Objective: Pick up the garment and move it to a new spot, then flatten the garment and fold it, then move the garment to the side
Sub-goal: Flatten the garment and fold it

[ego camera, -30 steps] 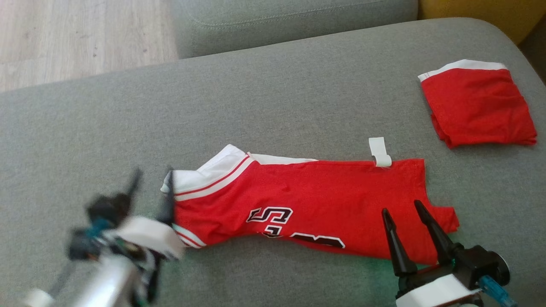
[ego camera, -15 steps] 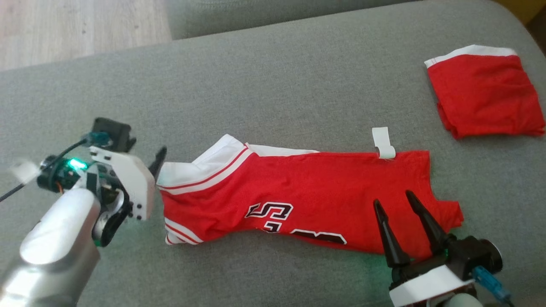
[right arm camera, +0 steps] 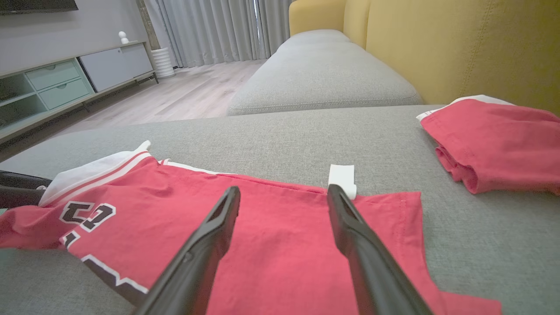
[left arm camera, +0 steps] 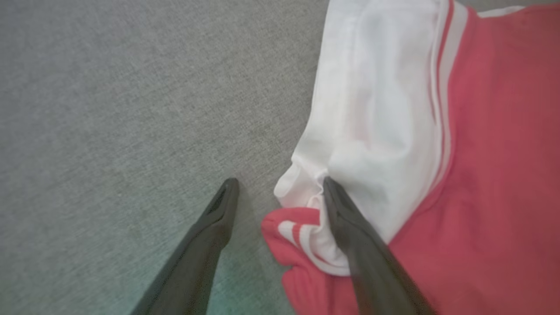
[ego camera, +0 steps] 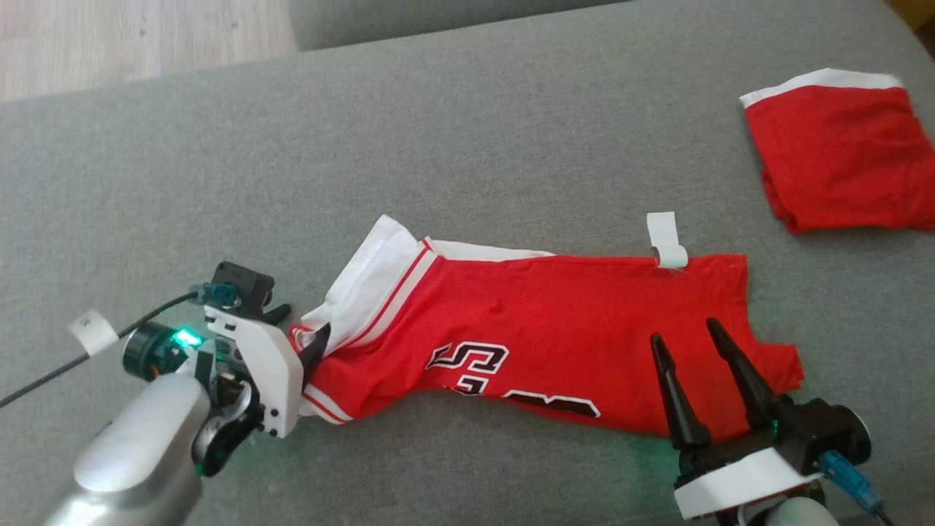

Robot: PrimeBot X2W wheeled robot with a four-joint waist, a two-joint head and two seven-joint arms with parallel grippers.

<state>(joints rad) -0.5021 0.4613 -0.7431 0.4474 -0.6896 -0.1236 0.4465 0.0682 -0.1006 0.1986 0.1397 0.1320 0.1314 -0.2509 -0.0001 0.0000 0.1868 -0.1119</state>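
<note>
The garment [ego camera: 555, 343], a red jersey with white trim and black numbers, lies lengthwise on the grey sofa cushion [ego camera: 467, 146]. My left gripper [ego camera: 299, 329] is open at its left end. In the left wrist view, one finger of the left gripper [left arm camera: 280, 181] presses on the bunched white edge of the garment [left arm camera: 481, 153], and the other rests on bare cushion. My right gripper [ego camera: 684, 330] hovers open over the garment's right end. The right wrist view shows the right gripper [right arm camera: 283, 189] empty, just above the red cloth of the garment [right arm camera: 271, 245].
A second red cloth [ego camera: 833, 157], folded, lies at the cushion's far right and appears as the folded cloth [right arm camera: 494, 140] below the yellow backrest [right arm camera: 459, 48]. A white tag [ego camera: 668, 239] sticks out of the garment's far edge. Wooden floor [ego camera: 109, 36] lies beyond the cushion's left side.
The head camera has shifted a little. My left gripper swung in to the garment's left end, and the white edge there has bunched up. The right gripper has hardly moved.
</note>
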